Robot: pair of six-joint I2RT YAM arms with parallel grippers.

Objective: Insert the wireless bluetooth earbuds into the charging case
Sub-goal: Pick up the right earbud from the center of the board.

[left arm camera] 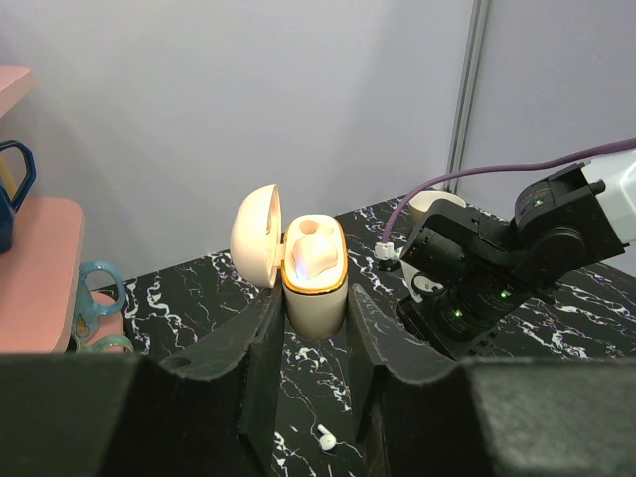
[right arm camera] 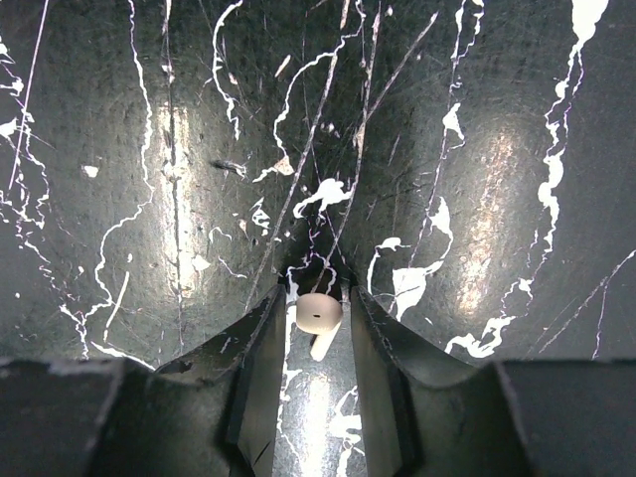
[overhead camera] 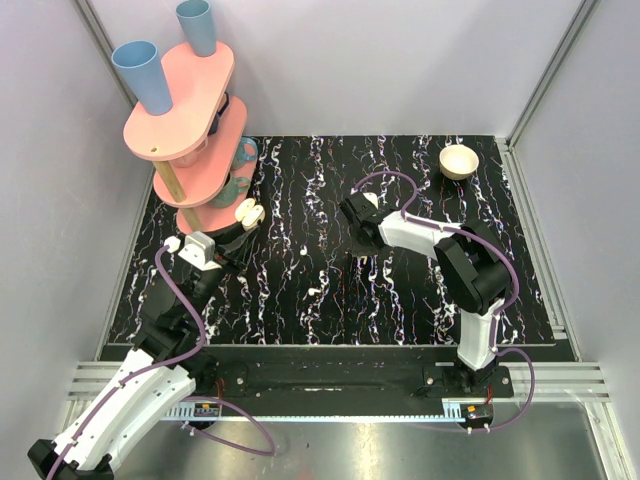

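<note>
Left gripper (left arm camera: pixel 315 298) is clenched on the open charging case (left arm camera: pixel 315 270). The case stands upright between its fingertips, with the lid (left arm camera: pixel 254 237) swung back to the tool's left.

Right gripper (right arm camera: pixel 317 300) is closed on the first earbud (right arm camera: pixel 318 314), pinched at its fingertips over the marbled table (right arm camera: pixel 149 149).

The second earbud (left arm camera: pixel 324 434) lies on the table out ahead of the left gripper, seen between its fingers and apart from the case.
</note>
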